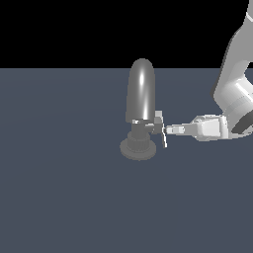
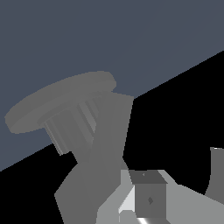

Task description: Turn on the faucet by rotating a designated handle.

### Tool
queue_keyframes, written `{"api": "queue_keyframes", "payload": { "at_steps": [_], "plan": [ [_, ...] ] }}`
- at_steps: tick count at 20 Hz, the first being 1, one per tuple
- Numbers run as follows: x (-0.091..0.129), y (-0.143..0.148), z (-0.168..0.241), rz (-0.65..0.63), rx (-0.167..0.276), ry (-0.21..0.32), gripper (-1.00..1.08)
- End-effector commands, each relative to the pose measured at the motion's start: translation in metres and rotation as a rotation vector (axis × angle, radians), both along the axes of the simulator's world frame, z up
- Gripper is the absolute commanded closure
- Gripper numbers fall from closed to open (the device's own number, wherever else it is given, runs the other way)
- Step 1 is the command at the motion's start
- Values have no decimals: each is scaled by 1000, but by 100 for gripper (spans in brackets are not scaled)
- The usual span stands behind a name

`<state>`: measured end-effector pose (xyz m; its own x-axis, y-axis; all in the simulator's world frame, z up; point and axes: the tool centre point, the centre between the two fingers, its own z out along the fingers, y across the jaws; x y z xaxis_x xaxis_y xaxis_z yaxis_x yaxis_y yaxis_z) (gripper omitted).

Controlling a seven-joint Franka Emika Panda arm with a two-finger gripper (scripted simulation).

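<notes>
A: Where the grey floor fills the exterior view, what stands on it?

B: The faucet stands upright near the centre, its glossy rounded body rising toward twelve o'clock above a dark ribbed collar and a flat round base.

A: And the handle?

B: The handle juts from the collar at the faucet's three o'clock side, small and pale, with a thin white sliver hanging below it toward six o'clock.

A: Where is the arm?

B: The white arm drops in from one o'clock, then bends level. The gripper points toward nine o'clock and meets the handle; its tip looks to be touching it.

A: Spread or pressed together?

B: I cannot tell; the fingers merge with the handle at this size.

A: The wrist view?

B: Tilted. The faucet's round base shows as a grey disc, ribbed collar beside it, a flat grey stem running down from them. A boxy grey block sits close to the lens, white surfaces around it. Finger spacing stays unclear there too.
</notes>
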<state>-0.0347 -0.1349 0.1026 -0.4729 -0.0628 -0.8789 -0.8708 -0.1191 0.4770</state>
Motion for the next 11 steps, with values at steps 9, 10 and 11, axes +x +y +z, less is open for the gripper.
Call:
{"api": "queue_keyframes", "payload": {
  "at_steps": [9,10,11],
  "plan": [
    [5,6,-61,-13,-10,59,108],
    [5,6,-64,-14,-10,62,108],
    [5,6,-64,-14,-10,62,108]
  ]
}}
